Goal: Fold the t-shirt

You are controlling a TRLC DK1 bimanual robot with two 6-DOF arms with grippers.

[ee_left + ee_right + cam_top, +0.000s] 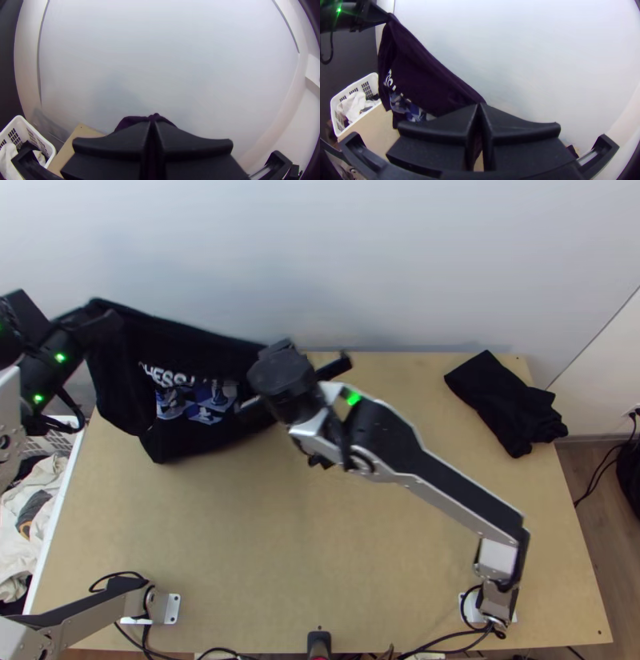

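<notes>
Shirt (120, 372) is held up, pinched by both the left gripper (152, 124) and right gripper (479, 107), so grabbing's done, but laying flat and folding remain imo.

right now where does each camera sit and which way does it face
Top view: high over the table's near edge, looking steeply down; left arm and right arm show.
Left wrist view: on left arm's wrist, facing the wall; left gripper near.
Right wrist view: on right arm's wrist, facing wall and t-shirt; right gripper near, left gripper beyond.
Both wrist views share the wall and basket.
</notes>
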